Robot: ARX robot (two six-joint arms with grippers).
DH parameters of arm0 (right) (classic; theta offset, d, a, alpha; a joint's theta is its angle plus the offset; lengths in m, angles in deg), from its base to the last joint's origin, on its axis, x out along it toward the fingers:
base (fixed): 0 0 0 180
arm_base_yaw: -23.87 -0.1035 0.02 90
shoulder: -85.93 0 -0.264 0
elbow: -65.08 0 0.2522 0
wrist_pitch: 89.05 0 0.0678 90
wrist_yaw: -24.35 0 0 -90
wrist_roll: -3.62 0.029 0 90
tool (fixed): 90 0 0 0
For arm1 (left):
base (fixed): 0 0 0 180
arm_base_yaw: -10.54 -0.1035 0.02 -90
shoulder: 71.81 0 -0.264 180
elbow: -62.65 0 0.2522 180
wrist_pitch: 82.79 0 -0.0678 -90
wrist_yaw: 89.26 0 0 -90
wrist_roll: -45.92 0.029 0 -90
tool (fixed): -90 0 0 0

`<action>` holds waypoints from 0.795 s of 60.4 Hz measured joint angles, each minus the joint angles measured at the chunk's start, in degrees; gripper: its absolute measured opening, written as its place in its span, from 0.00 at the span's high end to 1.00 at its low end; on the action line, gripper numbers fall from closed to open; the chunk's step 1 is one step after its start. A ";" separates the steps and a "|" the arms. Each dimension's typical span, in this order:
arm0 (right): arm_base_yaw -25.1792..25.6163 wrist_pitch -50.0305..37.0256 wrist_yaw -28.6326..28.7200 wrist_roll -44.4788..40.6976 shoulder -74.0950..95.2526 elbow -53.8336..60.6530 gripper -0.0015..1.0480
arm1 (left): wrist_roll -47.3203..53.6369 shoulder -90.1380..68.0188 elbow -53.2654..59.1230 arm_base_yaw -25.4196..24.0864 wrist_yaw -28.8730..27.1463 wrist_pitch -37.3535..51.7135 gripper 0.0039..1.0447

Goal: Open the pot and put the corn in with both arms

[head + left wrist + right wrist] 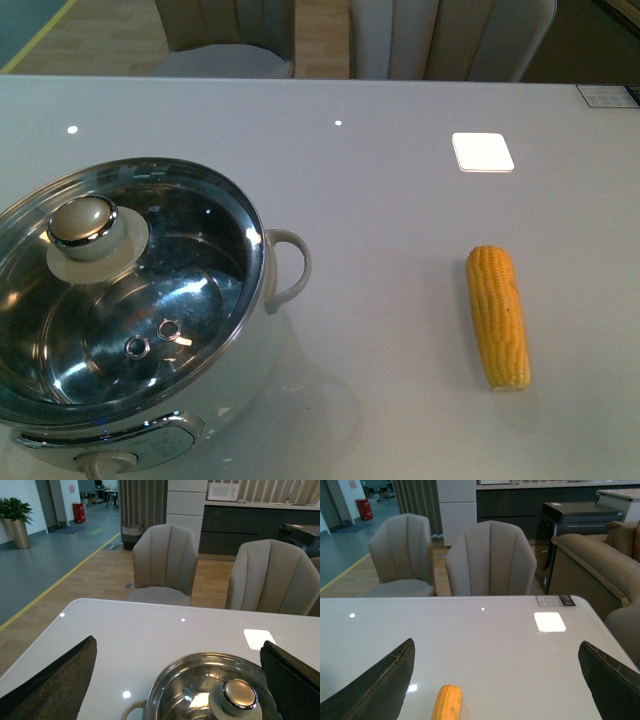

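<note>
Left gripper point(178, 642): fingers spread wide, holding nothing; just below and ahead sits the knob point(239, 695) of the lid point(195, 690), nearer one finger than the other; the lid is on the pot point(255, 335), so this arm looks the nearer for opening. Right gripper point(496, 644): likewise spread and empty; the corn point(447, 702) lies on the table point(520, 670) close beneath it, long axis pointing away from the robot, crosswise to the fingers' closing line, well right of the pot.
</note>
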 joint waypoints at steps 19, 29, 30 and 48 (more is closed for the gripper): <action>0.00 0.00 0.04 0.00 0.00 0.00 0.08 | -5.03 -12.31 -8.15 4.28 3.08 -17.86 0.07; 0.00 0.00 0.02 0.00 0.00 0.00 0.08 | -5.29 -21.79 -12.26 11.52 -1.49 -10.43 0.07; 0.00 0.00 0.02 0.00 0.00 0.00 0.08 | -5.33 -23.54 -12.66 12.48 -1.81 -9.01 0.07; 0.00 0.00 0.02 0.00 0.00 0.00 0.08 | -4.76 -55.45 -14.73 20.55 -6.97 17.68 0.07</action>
